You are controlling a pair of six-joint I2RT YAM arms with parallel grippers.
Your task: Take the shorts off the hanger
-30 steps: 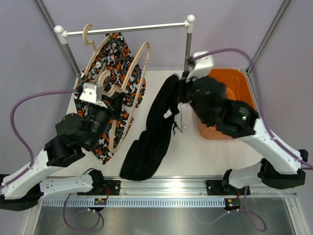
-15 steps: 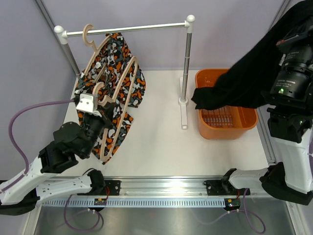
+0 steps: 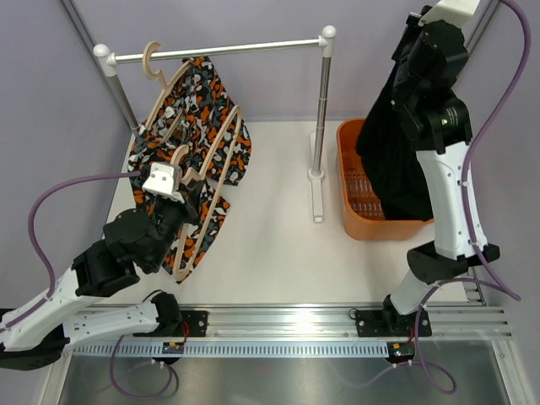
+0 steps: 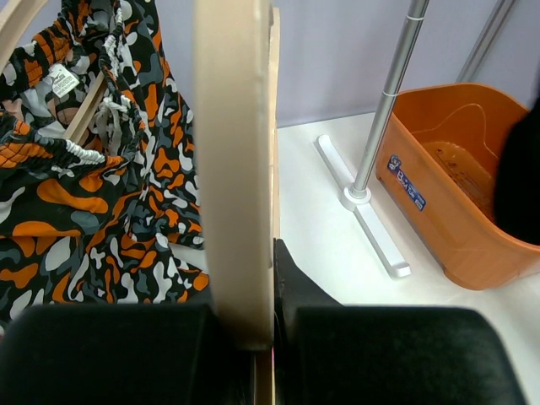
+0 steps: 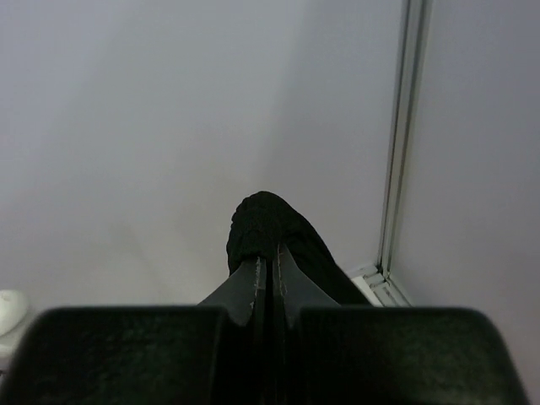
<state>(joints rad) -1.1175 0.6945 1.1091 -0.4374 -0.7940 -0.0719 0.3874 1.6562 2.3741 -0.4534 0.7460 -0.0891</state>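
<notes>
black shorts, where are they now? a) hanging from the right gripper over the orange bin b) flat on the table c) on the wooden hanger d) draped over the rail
a: the right gripper is shut on the black shorts, which hang down over the orange bin.

Black shorts (image 3: 392, 160): hanging limp from the clamped right end effector (image 5: 268, 261), lower end inside the orange basket (image 3: 348, 152). Blotchy orange-black-grey-white shorts (image 3: 202, 93): bunched on tilted wooden hangers (image 4: 232, 169).
</notes>
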